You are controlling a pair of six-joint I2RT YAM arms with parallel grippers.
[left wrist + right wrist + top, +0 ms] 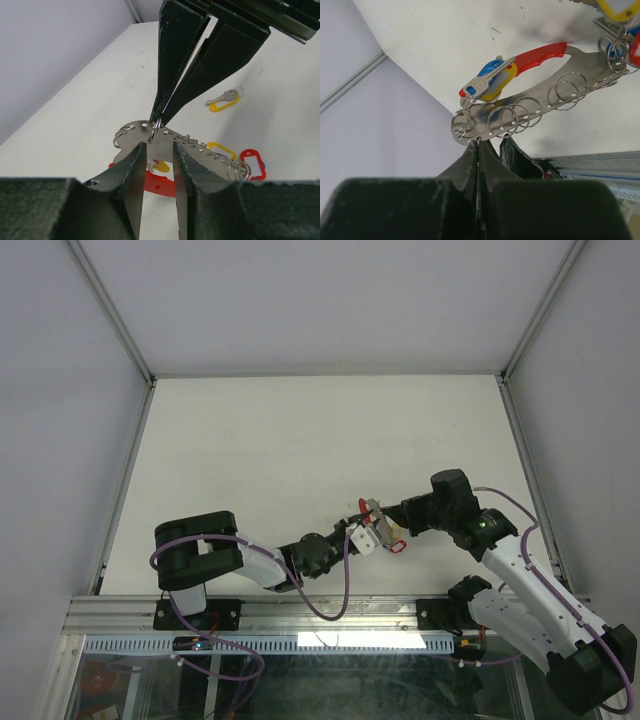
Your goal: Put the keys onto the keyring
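Left claw is closing on the keyring's grey bar, to steady it, it seems, so the right claw, pinched shut just above, can work a split ring at the bar's edge. Yellow-tagged key waits loose beyond.

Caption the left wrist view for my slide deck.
Left gripper is closing on the keyring while the shut right gripper pinches a small ring at its edge.

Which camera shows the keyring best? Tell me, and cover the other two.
Right wrist. There the keyring shows nearly whole: red arc, holed metal plate and small rings. In the left wrist view the keyring is partly hidden behind the left fingers. In the top view it is only a tiny shape.
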